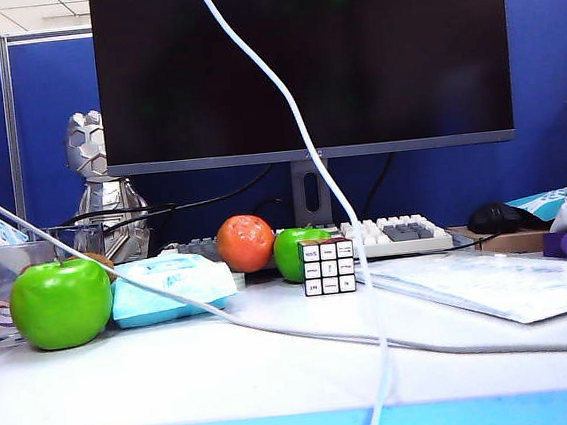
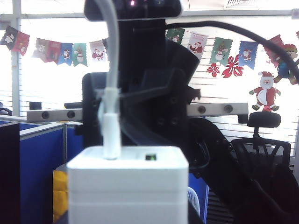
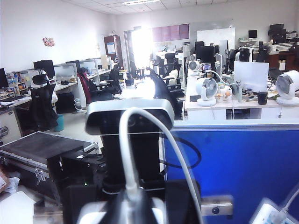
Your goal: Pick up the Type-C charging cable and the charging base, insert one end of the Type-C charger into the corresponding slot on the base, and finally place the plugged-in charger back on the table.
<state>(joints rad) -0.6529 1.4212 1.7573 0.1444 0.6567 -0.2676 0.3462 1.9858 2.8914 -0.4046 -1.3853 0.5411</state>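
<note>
The white charging base (image 2: 128, 186) fills the foreground of the left wrist view and is up off the table (image 1: 179, 383). My left gripper (image 2: 128, 219) is shut on it, its fingers hidden behind the block. The Type-C charging cable (image 2: 111, 135) stands with its plug in the block's end face, beside a small dark slot (image 2: 150, 157). My right gripper (image 3: 132, 207) is shut on the plug just above the block (image 3: 91, 212), and its black body (image 2: 154, 98) looms behind. In the exterior view the cable (image 1: 308, 150) hangs down past the monitor; neither gripper shows there.
On the table lie a thick grey-white cord (image 1: 275, 329), a green apple (image 1: 61, 302), a light-blue wipes pack (image 1: 170, 284), an orange fruit (image 1: 244, 242), a second green apple (image 1: 289, 252), a puzzle cube (image 1: 328, 265), a keyboard (image 1: 396, 234) and a plastic sleeve (image 1: 501, 282).
</note>
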